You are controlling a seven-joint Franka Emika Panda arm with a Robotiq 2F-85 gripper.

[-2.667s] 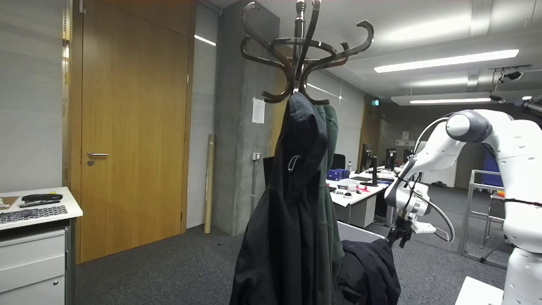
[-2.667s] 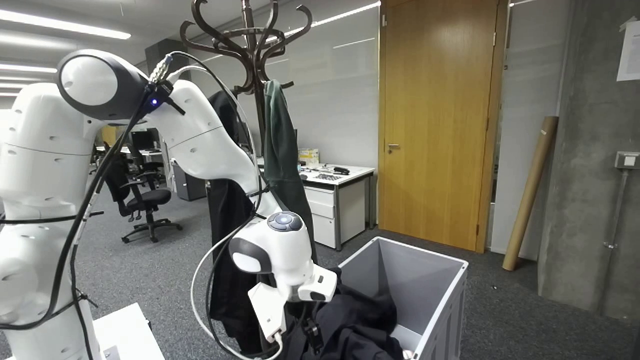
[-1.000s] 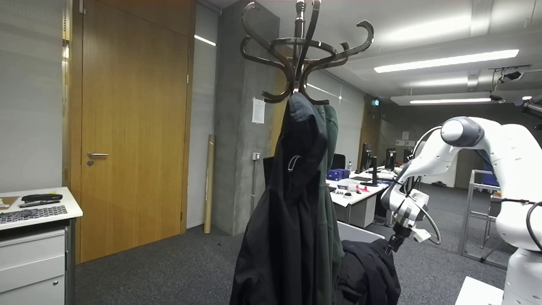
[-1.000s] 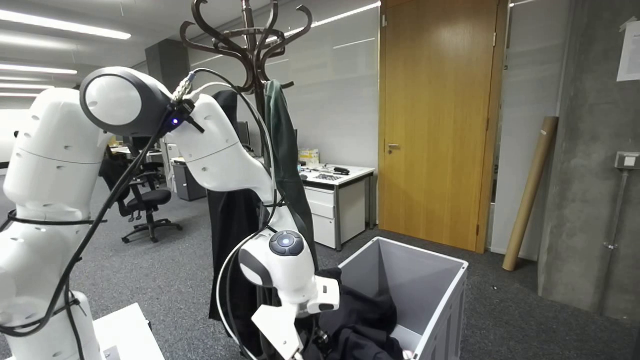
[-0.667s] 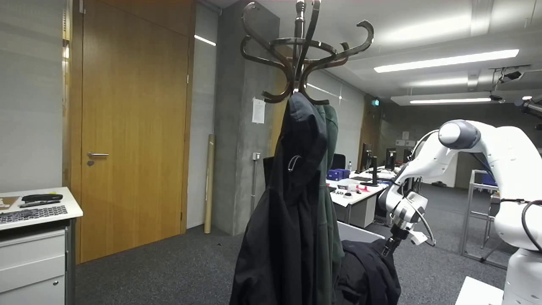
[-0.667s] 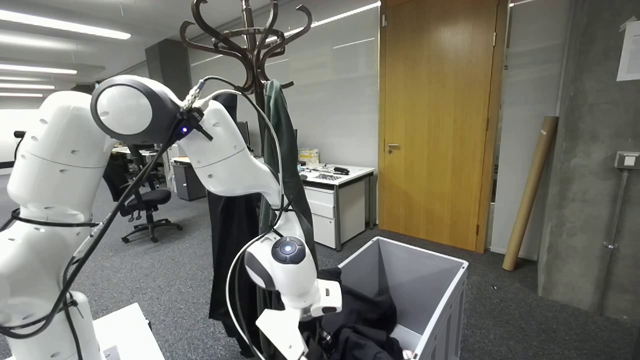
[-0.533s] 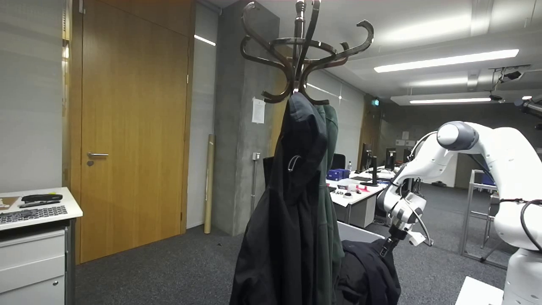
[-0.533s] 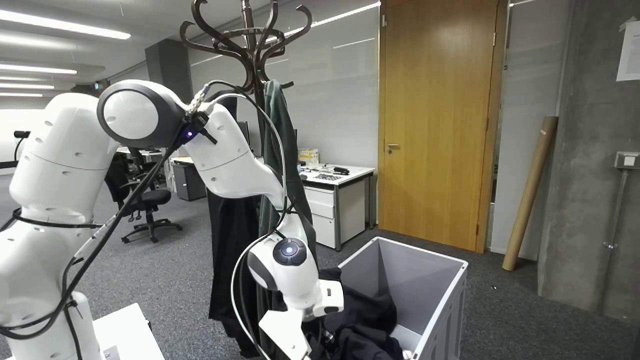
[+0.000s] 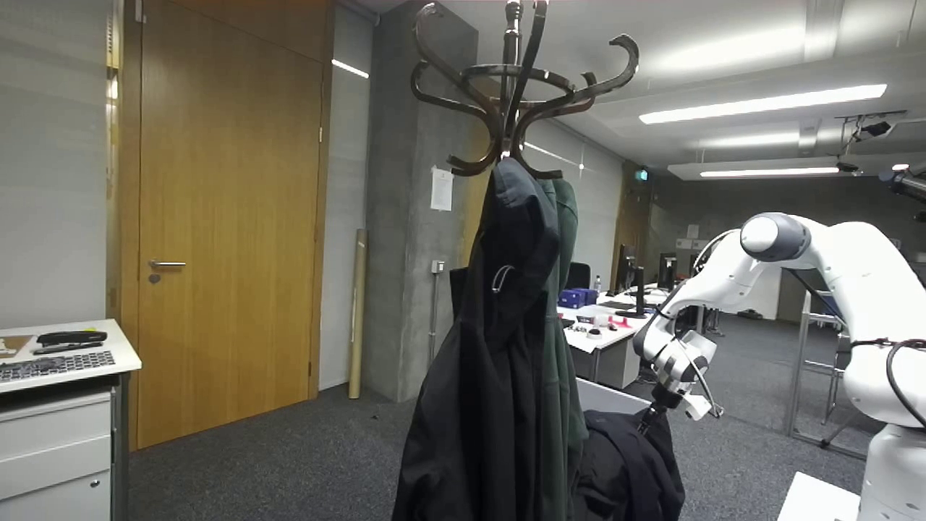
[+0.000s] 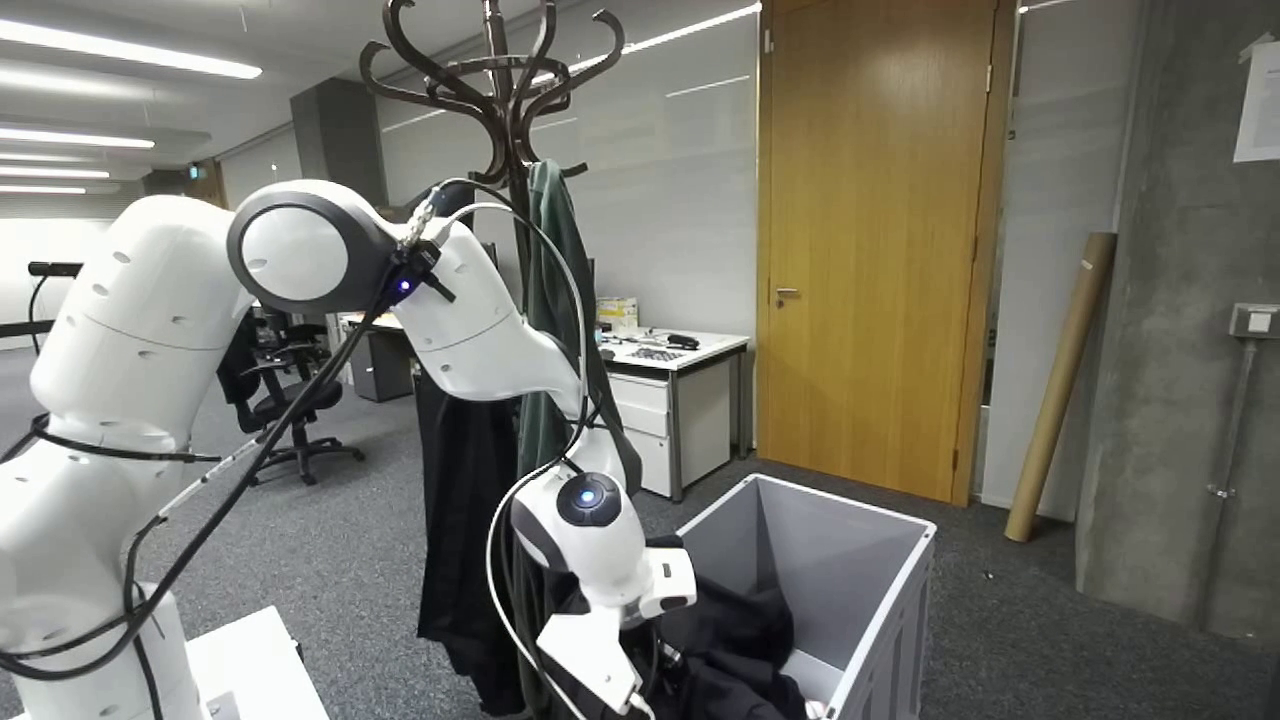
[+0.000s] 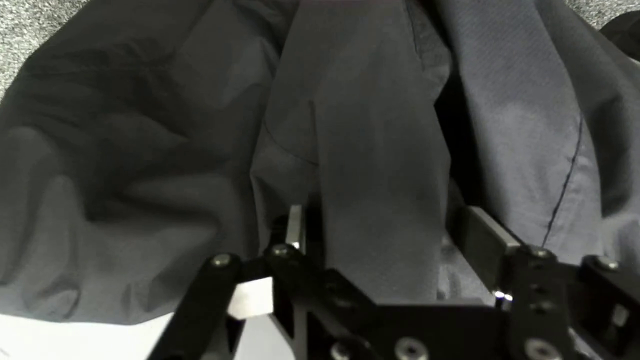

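"End effector (image 11: 390, 230) first: is it gripping anything?"

"No. In the wrist view its fingers (image 11: 477, 245) stand well spread, one on each side of a raised fold (image 11: 382, 190) in the dark garment (image 11: 372, 90). Whether a fingertip brushes the fabric, I can't tell."

"Why straddle that spot?"

"Probably because the fold stands up as a ridge that two fingers can flank; toward the left of the frame the fabric lies broader and looser, with less to get hold of."

"And where is that garment?"

"Heaped at least partly in the grey crate (image 10: 835, 545), low in the centre of the frame in an exterior view. It seems to drape over the rim, which may be why its creases run long and downward."

"How does the robot arm (image 10: 470, 335) reach it?"

"From the left of that frame it arches high, then bends down, its wrist tilted so the fingers slant toward the heap; that angle likely suits working over the crate's edge."

"And beyond?"

"A coat stand (image 9: 505, 141), from which a black coat (image 9: 485, 369) and a green garment (image 9: 566, 333) hang; both exterior views show them. Behind, a wooden door (image 10: 870, 250)."
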